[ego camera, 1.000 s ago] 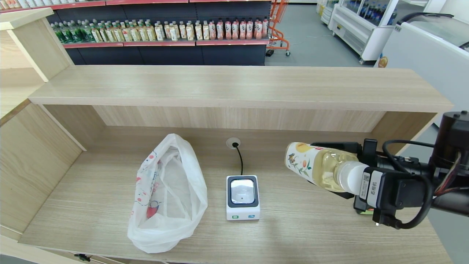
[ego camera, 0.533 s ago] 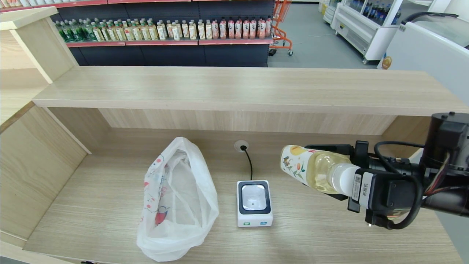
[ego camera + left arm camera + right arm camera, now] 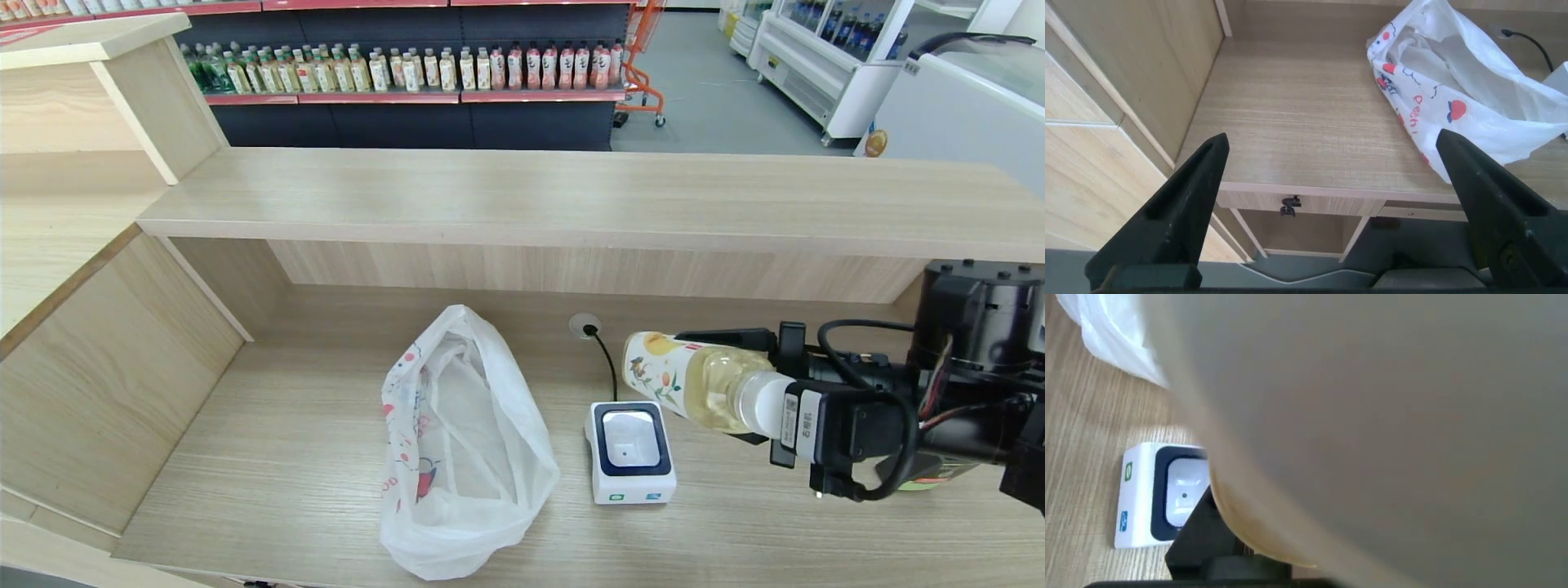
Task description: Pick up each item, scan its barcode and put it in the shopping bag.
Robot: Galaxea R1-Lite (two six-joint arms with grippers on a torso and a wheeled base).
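Bottle grip first: your right claw is clamped across the clear bottle near its shoulder. It holds the bottle on its side above the desk, white cap toward the wrist and base pointing away. Just beyond and below that base sits the scanner, window facing up, its cable running off behind it.

To scan well, I'd judge you should carry the bottle out over the window, then roll the wrist slowly until the barcode faces down. No barcode shows on the upturned side. Hold it low over the glass but not touching.

The label carries orange fruit and leaf drawings; its print is too small to read.

Farther out, past the scanner, lies the white shopping bag, mouth open, red motifs on its side. Your left claw hangs wide open and empty at the desk's near edge, the bag just off to one side of it.
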